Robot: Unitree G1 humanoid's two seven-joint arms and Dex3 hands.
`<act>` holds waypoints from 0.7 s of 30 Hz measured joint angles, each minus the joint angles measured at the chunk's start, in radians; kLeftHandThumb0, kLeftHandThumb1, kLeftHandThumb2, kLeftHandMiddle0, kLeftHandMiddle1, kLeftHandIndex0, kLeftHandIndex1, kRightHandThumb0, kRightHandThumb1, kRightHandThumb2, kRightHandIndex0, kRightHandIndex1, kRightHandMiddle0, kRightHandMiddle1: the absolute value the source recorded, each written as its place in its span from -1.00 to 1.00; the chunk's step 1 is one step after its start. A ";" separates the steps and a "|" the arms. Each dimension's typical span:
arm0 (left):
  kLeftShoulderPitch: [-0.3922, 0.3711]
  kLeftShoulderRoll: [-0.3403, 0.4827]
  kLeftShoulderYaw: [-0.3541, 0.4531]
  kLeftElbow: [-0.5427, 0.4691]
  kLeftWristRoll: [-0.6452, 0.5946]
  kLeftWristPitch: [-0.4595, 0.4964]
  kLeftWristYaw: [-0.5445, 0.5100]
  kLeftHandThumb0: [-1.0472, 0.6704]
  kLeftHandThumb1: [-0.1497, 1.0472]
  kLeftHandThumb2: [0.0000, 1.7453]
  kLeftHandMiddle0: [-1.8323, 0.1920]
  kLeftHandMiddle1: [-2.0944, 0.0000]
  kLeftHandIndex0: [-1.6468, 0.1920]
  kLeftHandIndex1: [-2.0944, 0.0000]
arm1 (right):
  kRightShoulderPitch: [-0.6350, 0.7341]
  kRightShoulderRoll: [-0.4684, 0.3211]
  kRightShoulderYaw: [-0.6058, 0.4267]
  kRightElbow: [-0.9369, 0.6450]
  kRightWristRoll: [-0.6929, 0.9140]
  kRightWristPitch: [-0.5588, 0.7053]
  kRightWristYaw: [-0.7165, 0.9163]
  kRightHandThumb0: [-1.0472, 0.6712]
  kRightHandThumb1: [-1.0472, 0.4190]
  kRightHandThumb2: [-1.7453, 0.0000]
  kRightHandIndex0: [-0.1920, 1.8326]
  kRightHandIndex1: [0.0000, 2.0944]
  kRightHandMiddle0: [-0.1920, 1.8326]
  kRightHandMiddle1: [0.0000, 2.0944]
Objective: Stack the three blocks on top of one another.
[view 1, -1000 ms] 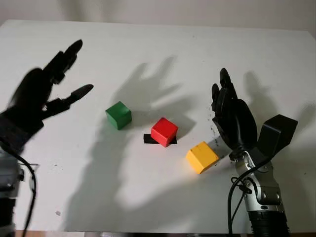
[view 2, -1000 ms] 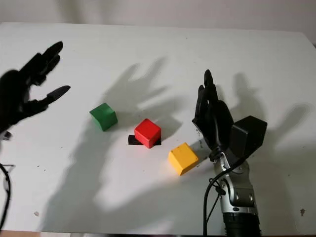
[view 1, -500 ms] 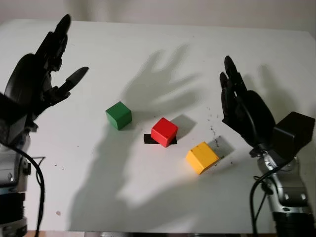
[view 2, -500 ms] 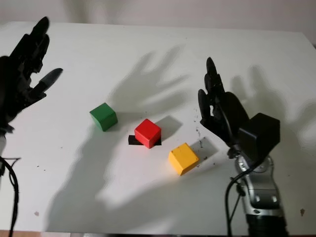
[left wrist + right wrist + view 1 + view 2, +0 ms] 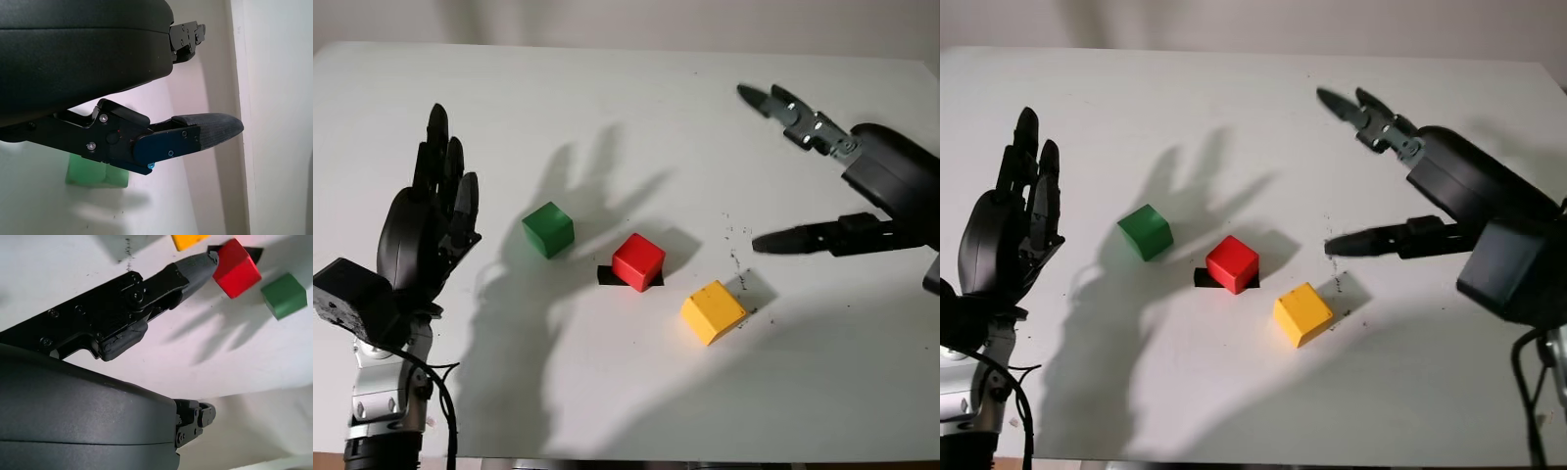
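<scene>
A matte white table [image 5: 626, 108] with faint dark specks meets a pale wall at the back. Three smooth, hard-edged cubes lie apart in a slanting row: green block [image 5: 548, 228], red block [image 5: 639, 260] on a black patch [image 5: 608, 276], yellow block [image 5: 714, 311]. Left hand [image 5: 426, 230] and right hand [image 5: 847, 191] hover open, holding nothing.

White table [image 5: 607, 108] — green block [image 5: 548, 228], red block [image 5: 639, 260], yellow block [image 5: 713, 311].
</scene>
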 measured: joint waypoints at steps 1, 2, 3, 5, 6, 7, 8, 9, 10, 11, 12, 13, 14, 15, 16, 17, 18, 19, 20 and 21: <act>0.004 -0.002 -0.002 -0.005 0.000 0.001 0.001 -0.68 1.00 -0.32 1.00 1.00 1.00 1.00 | 0.008 -0.015 0.000 -0.009 -0.006 -0.017 0.015 -0.66 -0.64 0.95 -0.86 -0.95 -0.53 -0.93; 0.008 -0.002 -0.005 -0.012 0.000 0.004 0.001 -0.68 1.00 -0.32 1.00 1.00 1.00 1.00 | 0.018 -0.028 -0.001 -0.019 -0.012 -0.029 0.033 -0.65 -0.63 0.95 -0.87 -0.95 -0.53 -0.93; 0.012 -0.002 -0.008 -0.018 0.000 0.009 0.002 -0.68 1.00 -0.32 1.00 1.00 1.00 1.00 | 0.031 -0.043 0.000 -0.027 -0.017 -0.038 0.051 -0.64 -0.64 0.94 -0.87 -0.95 -0.52 -0.93; 0.015 -0.004 -0.011 -0.022 0.000 0.018 0.006 -0.68 1.00 -0.31 1.00 1.00 1.00 1.00 | 0.051 -0.061 0.001 -0.035 -0.036 -0.072 0.073 -0.65 -0.66 0.93 -0.87 -0.95 -0.50 -0.93; 0.016 -0.006 -0.014 -0.023 0.000 0.020 0.008 -0.68 1.00 -0.30 1.00 1.00 1.00 1.00 | 0.058 -0.070 0.002 -0.035 -0.048 -0.106 0.079 -0.66 -0.65 0.94 -0.87 -0.95 -0.49 -0.93; 0.017 -0.008 -0.015 -0.024 0.000 0.022 0.009 -0.68 1.00 -0.30 1.00 1.00 1.00 1.00 | 0.062 -0.078 0.005 -0.036 -0.057 -0.137 0.083 -0.66 -0.64 0.94 -0.86 -0.95 -0.48 -0.93; 0.017 -0.011 -0.017 -0.024 0.000 0.022 0.009 -0.67 1.00 -0.30 1.00 1.00 1.00 1.00 | 0.065 -0.080 0.006 -0.035 -0.066 -0.161 0.084 -0.67 -0.63 0.95 -0.86 -0.94 -0.46 -0.92; 0.017 -0.013 -0.019 -0.024 0.000 0.022 0.009 -0.67 1.00 -0.29 1.00 1.00 1.00 1.00 | 0.069 -0.081 0.006 -0.035 -0.083 -0.186 0.083 -0.67 -0.62 0.95 -0.85 -0.94 -0.45 -0.92; 0.017 -0.016 -0.021 -0.024 0.000 0.021 0.009 -0.66 1.00 -0.29 1.00 1.00 1.00 1.00 | 0.075 -0.082 0.010 -0.033 -0.102 -0.213 0.081 -0.67 -0.60 0.95 -0.85 -0.94 -0.44 -0.92; 0.017 -0.018 -0.022 -0.024 0.000 0.021 0.009 -0.66 1.00 -0.29 1.00 1.00 1.00 1.00 | 0.080 -0.082 0.014 -0.031 -0.119 -0.236 0.079 -0.68 -0.60 0.95 -0.85 -0.94 -0.43 -0.92; 0.017 -0.021 -0.022 -0.025 0.000 0.021 0.009 -0.66 1.00 -0.29 1.00 1.00 1.00 1.00 | 0.086 -0.082 0.019 -0.026 -0.135 -0.262 0.074 -0.69 -0.59 0.95 -0.84 -0.94 -0.42 -0.92; 0.017 -0.024 -0.023 -0.025 0.000 0.021 0.009 -0.66 1.00 -0.29 1.00 1.00 1.00 1.00 | 0.089 -0.082 0.024 -0.019 -0.150 -0.290 0.066 -0.70 -0.58 0.95 -0.84 -0.94 -0.41 -0.92; 0.018 -0.025 -0.025 -0.028 0.000 0.021 0.010 -0.65 1.00 -0.29 1.00 1.00 1.00 1.00 | 0.090 -0.082 0.031 -0.008 -0.164 -0.319 0.059 -0.70 -0.59 0.94 -0.84 -0.94 -0.42 -0.93; 0.019 -0.026 -0.027 -0.033 0.000 0.022 0.012 -0.65 1.00 -0.29 1.00 1.00 1.00 1.00 | 0.091 -0.082 0.041 -0.003 -0.182 -0.337 0.056 -0.70 -0.61 0.94 -0.84 -0.94 -0.42 -0.94; 0.019 -0.027 -0.030 -0.038 0.000 0.022 0.014 -0.65 1.00 -0.29 1.00 1.00 1.00 1.00 | 0.091 -0.082 0.052 -0.002 -0.199 -0.347 0.056 -0.70 -0.61 0.93 -0.84 -0.94 -0.42 -0.94; 0.019 -0.028 -0.032 -0.041 -0.001 0.023 0.014 -0.65 1.00 -0.29 1.00 1.00 1.00 1.00 | 0.092 -0.082 0.064 -0.001 -0.209 -0.353 0.056 -0.70 -0.63 0.93 -0.84 -0.95 -0.42 -0.94; 0.019 -0.028 -0.034 -0.042 -0.002 0.024 0.014 -0.64 1.00 -0.29 1.00 1.00 1.00 1.00 | 0.092 -0.082 0.078 -0.001 -0.219 -0.356 0.056 -0.69 -0.63 0.93 -0.84 -0.94 -0.41 -0.93; 0.019 -0.029 -0.035 -0.043 -0.003 0.023 0.013 -0.64 1.00 -0.29 1.00 1.00 1.00 1.00 | 0.093 -0.082 0.091 0.000 -0.227 -0.357 0.056 -0.68 -0.63 0.93 -0.84 -0.94 -0.40 -0.93; 0.020 -0.029 -0.035 -0.043 -0.003 0.023 0.012 -0.64 1.00 -0.29 1.00 1.00 1.00 1.00 | 0.094 -0.081 0.102 0.002 -0.235 -0.359 0.056 -0.68 -0.64 0.93 -0.84 -0.94 -0.39 -0.93; 0.020 -0.029 -0.036 -0.043 -0.003 0.023 0.013 -0.64 1.00 -0.29 1.00 1.00 1.00 1.00 | 0.096 -0.077 0.112 0.007 -0.244 -0.361 0.052 -0.68 -0.63 0.93 -0.83 -0.94 -0.39 -0.93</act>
